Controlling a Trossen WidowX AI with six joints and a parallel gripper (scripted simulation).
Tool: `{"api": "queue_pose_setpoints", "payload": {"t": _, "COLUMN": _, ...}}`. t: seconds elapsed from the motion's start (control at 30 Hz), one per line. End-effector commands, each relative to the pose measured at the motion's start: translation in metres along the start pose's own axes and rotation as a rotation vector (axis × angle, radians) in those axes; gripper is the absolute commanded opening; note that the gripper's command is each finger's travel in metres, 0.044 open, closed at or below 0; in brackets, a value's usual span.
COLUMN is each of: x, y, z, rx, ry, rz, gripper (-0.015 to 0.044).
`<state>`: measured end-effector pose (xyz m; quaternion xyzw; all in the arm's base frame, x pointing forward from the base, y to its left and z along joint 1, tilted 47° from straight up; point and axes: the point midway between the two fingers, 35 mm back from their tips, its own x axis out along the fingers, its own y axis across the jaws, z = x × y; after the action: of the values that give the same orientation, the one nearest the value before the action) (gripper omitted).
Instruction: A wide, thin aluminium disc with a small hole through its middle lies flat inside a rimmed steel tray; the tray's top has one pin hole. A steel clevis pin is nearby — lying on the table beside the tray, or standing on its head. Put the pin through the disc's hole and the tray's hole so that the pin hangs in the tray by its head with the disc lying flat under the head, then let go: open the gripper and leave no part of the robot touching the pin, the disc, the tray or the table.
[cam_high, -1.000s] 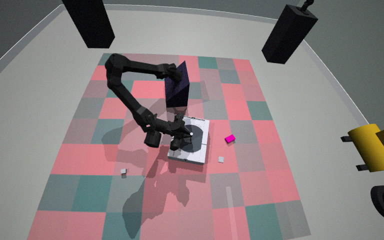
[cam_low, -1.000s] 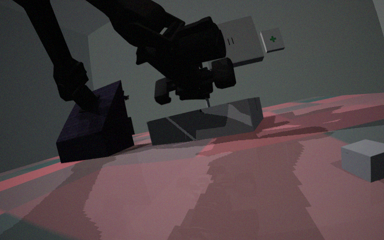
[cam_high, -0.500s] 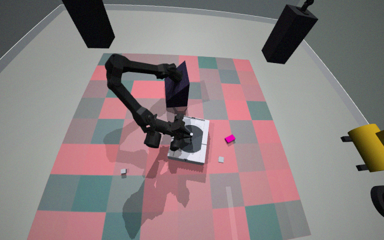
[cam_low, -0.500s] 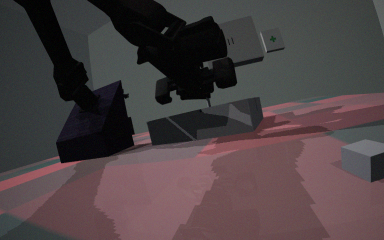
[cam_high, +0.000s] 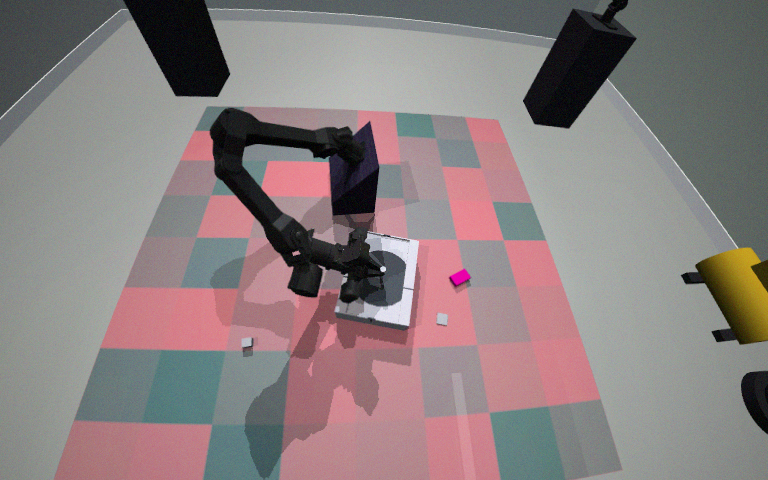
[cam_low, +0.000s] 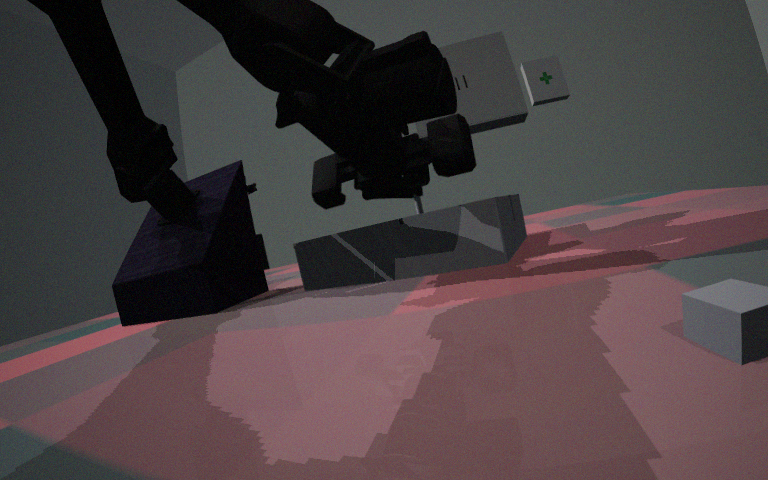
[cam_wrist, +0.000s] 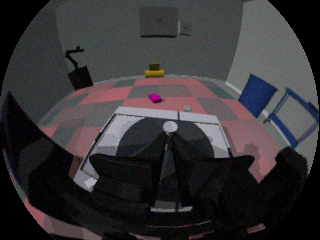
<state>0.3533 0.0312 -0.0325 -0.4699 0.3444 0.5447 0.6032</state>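
Pin (cam_high: 382, 269) (cam_low: 418, 204) (cam_wrist: 170, 127) is clamped between the fingertips of the gripper (cam_high: 380, 271) (cam_wrist: 168, 135), pale round head up, shank pointing down at the tray (cam_high: 413, 266) (cam_low: 453, 249) (cam_wrist: 197, 117). Disc (cam_high: 394, 277) (cam_wrist: 137, 137) lies dark and wide inside the tray, below the pin. Key relation: pin is over the disc's middle region, long axis near upright, with shank showing between gripper and tray rim in the exterior view. Tip is hidden behind the near wall there, and the disc's hole is covered from above, so can't tell whether the tip is over the hole or already in it. Judgement: step is lining up or starting insertion; next move is small sideways centring, then straight down until the head nears the disc, then open and back off. Risk: an off-centre or leaning tip could catch the disc and slide it off the tray's hole.
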Motion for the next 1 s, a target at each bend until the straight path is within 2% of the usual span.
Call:
{"api": "queue_pose_setpoints", "payload": {"t": 0.0, "x": -0.0007, "y": -0.0027, "z": -0.0006, "rx": 0.002, "ry": 0.005, "rz": -0.005, "gripper": 0.0000}}
{"api": "queue_pose_setpoints", "payload": {"t": 0.97, "x": -0.0012, "y": -0.0071, "z": -0.0007, "rx": 0.002, "ry": 0.005, "rz": -0.005, "gripper": 0.0000}}
